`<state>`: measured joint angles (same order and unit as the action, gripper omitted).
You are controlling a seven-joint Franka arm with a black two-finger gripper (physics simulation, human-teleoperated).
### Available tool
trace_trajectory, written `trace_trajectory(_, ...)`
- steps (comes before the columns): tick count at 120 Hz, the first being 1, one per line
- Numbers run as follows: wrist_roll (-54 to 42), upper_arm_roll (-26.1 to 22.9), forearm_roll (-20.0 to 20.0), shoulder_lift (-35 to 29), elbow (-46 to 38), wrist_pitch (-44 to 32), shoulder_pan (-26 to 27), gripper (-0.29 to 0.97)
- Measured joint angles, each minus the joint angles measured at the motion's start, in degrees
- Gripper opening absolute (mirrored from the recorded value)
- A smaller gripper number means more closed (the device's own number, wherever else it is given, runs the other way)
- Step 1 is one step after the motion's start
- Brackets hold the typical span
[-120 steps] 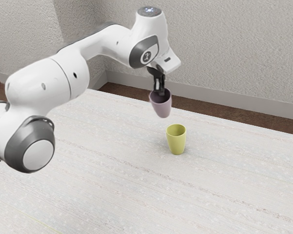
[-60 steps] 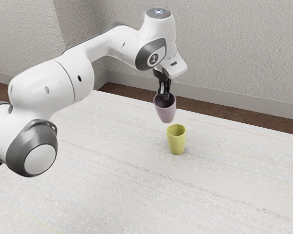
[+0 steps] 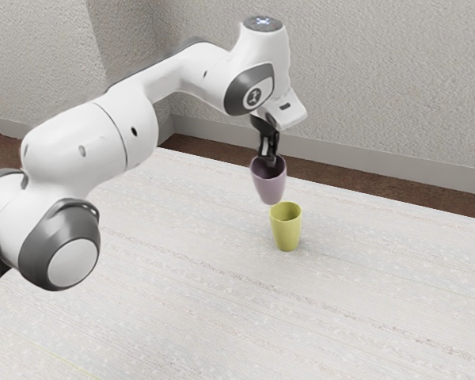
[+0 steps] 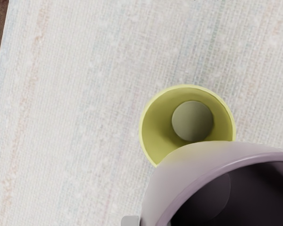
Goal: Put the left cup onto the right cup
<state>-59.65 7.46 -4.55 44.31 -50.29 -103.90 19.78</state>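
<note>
The white arm [image 3: 134, 119] comes in from the exterior view's 8 o'clock and stretches toward 1 o'clock, its wrist [image 3: 255, 85] bent over at the top. The black gripper [image 3: 268, 153] points to 6 o'clock, fingers pinched on the rim of the purple cup [image 3: 268, 184].

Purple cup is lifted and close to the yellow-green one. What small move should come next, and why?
Probably a short shift toward the exterior view's right before lowering. The gripper is shut on the rim of the purple cup, whose base hangs just above and to the exterior view's left of the mouth of the yellow-green cup; the wrist view shows the openings not yet lined up.
</note>
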Motion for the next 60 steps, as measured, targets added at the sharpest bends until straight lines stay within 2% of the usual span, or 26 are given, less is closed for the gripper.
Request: trace_trajectory(60,-2.90,-0.18,0.70,3.29,2.04,-4.26,0.85,-0.11)
